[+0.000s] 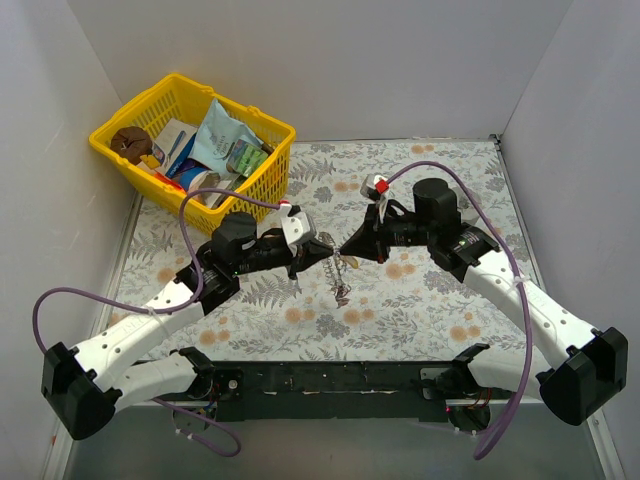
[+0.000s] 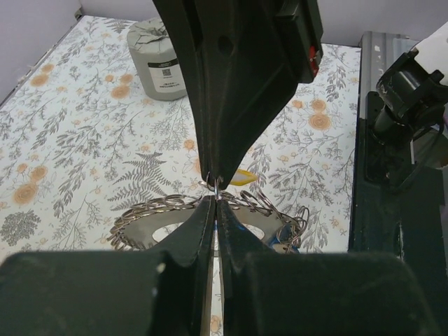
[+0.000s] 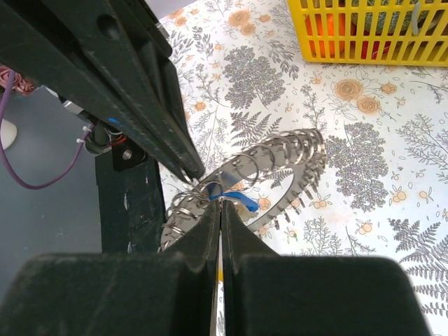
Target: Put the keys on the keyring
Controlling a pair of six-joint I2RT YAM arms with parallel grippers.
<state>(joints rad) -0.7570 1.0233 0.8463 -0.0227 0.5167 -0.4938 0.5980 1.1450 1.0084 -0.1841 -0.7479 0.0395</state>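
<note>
Silvery metal of the keyring point(image 1: 336, 262) is seen between the two arms, tilted over the flowered table point(image 1: 420, 300). The left end effector point(image 2: 215, 203) is closed on its toothed rim. The right end effector point(image 3: 221, 208) is closed too, at the same spot; what it pinches cannot be told. A blue key point(image 3: 236, 200) and a yellow key point(image 2: 243, 176) are seen at the ring.
</note>
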